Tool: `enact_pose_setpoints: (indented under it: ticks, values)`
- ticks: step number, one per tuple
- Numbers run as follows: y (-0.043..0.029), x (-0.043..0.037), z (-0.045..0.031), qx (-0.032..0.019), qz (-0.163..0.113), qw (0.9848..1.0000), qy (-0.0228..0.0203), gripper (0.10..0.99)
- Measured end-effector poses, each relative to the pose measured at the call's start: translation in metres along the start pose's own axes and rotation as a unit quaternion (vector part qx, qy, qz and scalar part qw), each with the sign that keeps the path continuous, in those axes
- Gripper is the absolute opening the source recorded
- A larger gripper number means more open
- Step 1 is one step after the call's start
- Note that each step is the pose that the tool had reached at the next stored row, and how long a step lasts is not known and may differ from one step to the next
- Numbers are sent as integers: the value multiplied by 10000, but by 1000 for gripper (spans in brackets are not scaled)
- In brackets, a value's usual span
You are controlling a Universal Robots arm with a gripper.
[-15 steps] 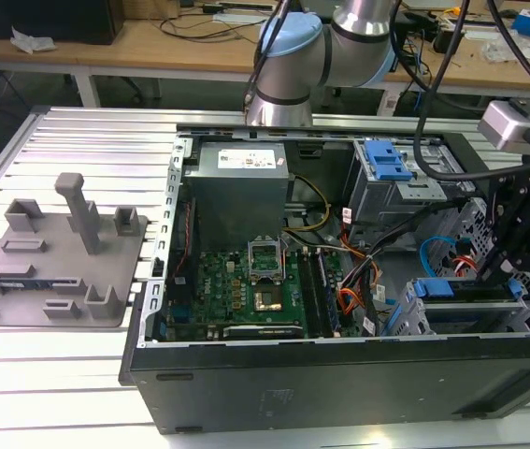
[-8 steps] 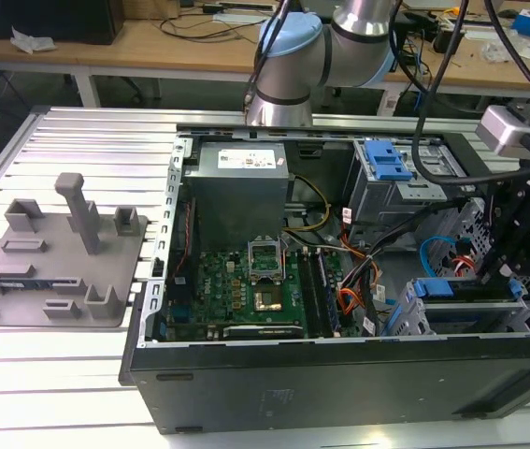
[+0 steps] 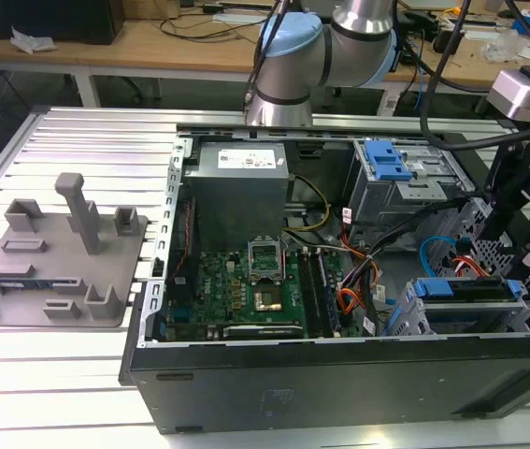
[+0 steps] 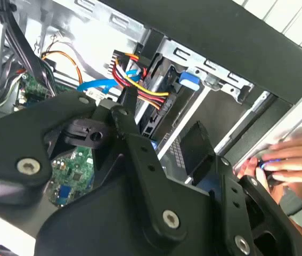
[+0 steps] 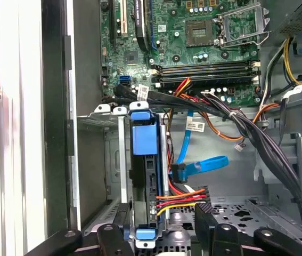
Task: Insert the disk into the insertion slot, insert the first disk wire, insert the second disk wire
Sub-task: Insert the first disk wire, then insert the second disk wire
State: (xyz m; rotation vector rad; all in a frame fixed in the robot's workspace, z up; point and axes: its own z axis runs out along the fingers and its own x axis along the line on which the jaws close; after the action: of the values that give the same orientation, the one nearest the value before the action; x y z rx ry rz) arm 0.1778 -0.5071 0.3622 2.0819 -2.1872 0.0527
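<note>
Closest in, the black links of the gripper (image 5: 158, 229) line the bottom of the first wrist view and hide much of the second. Its fingers (image 5: 208, 221) stand wide apart on either side of the end of the disk (image 5: 143, 141), gripping nothing; part of the disk's near end is covered by them.

The disk sits on edge inside the slot (image 5: 100, 120), its blue frame showing along the rim and the label side turned out of sight. The light-blue cable (image 5: 206, 164) loops beside it and its dark plug lies against the disk's edge. The red and black wires (image 5: 185, 198), bundled with yellow and orange ones, run to the same edge just beside that plug. Whether either plug is fully seated is hard to make out.

Beyond lies the green motherboard (image 5: 193, 32), partly crossed by thick black cables. A person's hand (image 4: 294, 160) is over the bench beside the computer case (image 3: 339, 383), cut off at the frame.

In the exterior view the case lies open on the slatted bench (image 3: 78, 140), a grey moulded plate (image 3: 50, 271) towards that view's left, and the arm (image 3: 330, 37) rises behind, cropped.
</note>
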Motion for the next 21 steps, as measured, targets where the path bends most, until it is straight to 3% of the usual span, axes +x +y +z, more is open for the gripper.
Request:
enact_pose_setpoints:
  ticks: [16,17,19,20,21]
  values:
    - [0,-8,-1,-1,0,10000,3,600]
    - [0,-22,-2,-1,1,10000,31,600]
    - [35,-90,-9,8,17,9996,280,600]
    - [58,-106,-9,18,22,9993,362,600]
    - [107,-123,-8,31,30,9988,481,600]
